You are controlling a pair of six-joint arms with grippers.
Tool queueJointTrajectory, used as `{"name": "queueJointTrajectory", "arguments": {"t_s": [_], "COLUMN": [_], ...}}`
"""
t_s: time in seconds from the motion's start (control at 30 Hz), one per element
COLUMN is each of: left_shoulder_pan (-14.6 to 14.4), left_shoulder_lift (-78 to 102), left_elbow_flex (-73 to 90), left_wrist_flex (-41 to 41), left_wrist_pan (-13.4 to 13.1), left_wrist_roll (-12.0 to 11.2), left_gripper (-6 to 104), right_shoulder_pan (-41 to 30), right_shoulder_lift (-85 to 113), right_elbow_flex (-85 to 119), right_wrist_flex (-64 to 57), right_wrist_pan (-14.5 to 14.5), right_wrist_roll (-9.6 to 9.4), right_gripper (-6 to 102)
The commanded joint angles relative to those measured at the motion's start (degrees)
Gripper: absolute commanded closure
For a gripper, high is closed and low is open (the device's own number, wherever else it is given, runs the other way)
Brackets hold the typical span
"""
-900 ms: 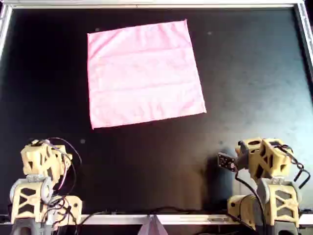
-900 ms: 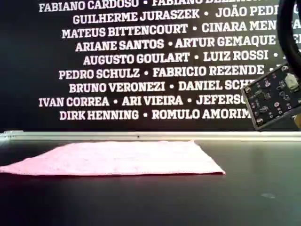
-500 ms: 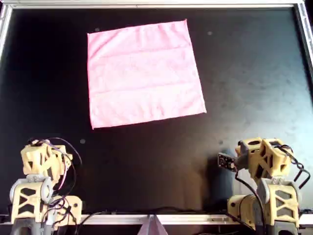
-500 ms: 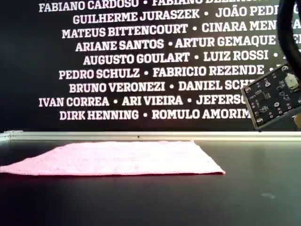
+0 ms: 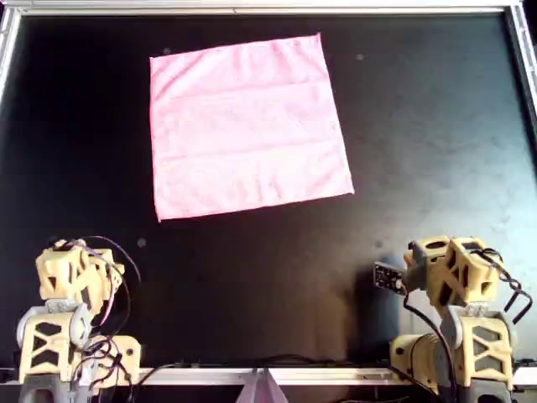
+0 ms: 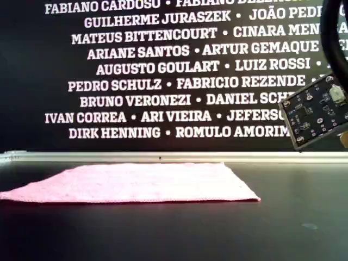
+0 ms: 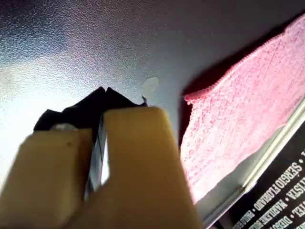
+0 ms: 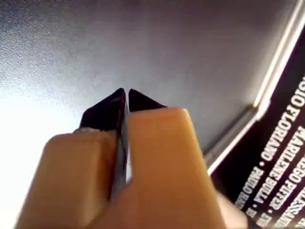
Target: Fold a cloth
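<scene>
The light-pink square cloth (image 5: 247,126) lies flat and unfolded on the black table, at the far middle-left in the overhead view. It also shows low and flat in the exterior view (image 6: 136,182). My first gripper (image 7: 104,90) is shut and empty above bare table, with one corner of the cloth (image 7: 243,119) a short way ahead of it. Its arm (image 5: 74,277) stands at the overhead view's near left. My second gripper (image 8: 126,90) is shut and empty over bare table. Its arm (image 5: 449,273) stands at the near right, well apart from the cloth.
A metal rail (image 5: 268,8) runs along the table's far edge and down its sides. A black wall with white names (image 6: 163,70) stands behind it. A small circuit board (image 6: 318,111) on an arm hangs at the exterior view's right. A pale speck (image 7: 149,86) lies on the table.
The circuit board at the exterior view's right has shifted very slightly. The cloth and both arms have otherwise stayed put.
</scene>
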Motion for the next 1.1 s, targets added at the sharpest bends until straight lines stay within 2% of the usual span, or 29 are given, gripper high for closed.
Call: {"name": "queueJointTrajectory", "arguments": {"t_s": [0.0,0.77,0.87,0.97,1.07], "left_shoulder_pan": [0.7,0.6,0.5,0.5,0.5], "left_shoulder_lift": [0.1,0.0,0.7,0.7,0.7], "left_elbow_flex": [-0.9,-0.9,-1.0,-1.1,-1.1], "left_wrist_flex": [0.1,0.1,-1.1,-1.3,-1.3], "left_wrist_pan": [0.2,0.3,0.5,0.5,0.5], "left_wrist_roll": [-0.5,-0.5,-0.6,-0.6,-0.6], "left_gripper": [98,97,97,95,85], "right_shoulder_pan": [0.1,0.2,0.2,0.3,0.3], "right_shoulder_lift": [2.1,2.0,2.1,2.1,2.1], "right_elbow_flex": [0.8,0.6,0.4,0.2,-0.2], "right_wrist_flex": [0.5,0.4,0.4,0.4,-0.3], "right_wrist_pan": [-0.6,-1.0,-1.0,-1.0,-1.0], "right_wrist_roll": [0.26,0.62,-0.18,-0.26,0.53], "right_gripper": [94,93,92,87,73]}}
